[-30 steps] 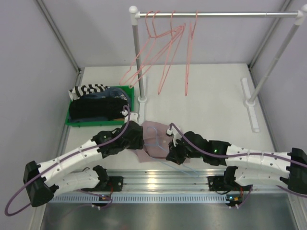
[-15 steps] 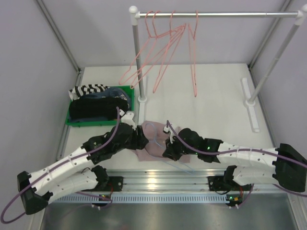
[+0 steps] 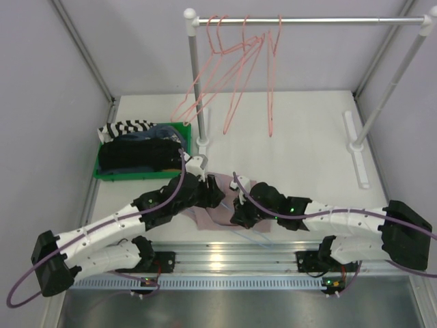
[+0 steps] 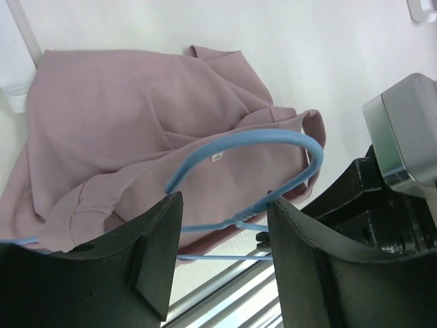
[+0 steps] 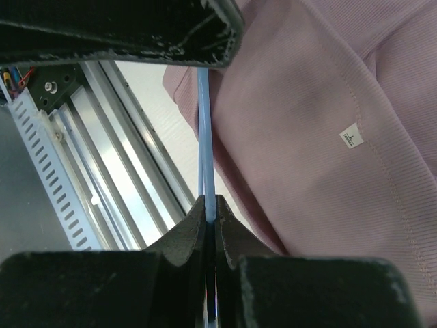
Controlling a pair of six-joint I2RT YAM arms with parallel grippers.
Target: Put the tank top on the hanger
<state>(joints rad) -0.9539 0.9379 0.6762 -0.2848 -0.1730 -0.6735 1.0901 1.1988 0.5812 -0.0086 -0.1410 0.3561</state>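
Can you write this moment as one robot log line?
left gripper open above tank top | right gripper shut on hanger | hanger hook over tank top

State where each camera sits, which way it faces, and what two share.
Top external: above and behind the bases, looking down on the white table; left arm and right arm show.
Left wrist: on its arm, facing down past the open left tool at the dusty-pink soft tank top.
Right wrist: looks along the right tool, shut on the thin light-blue wire hanger.
Both wrist views share tank top and hanger.
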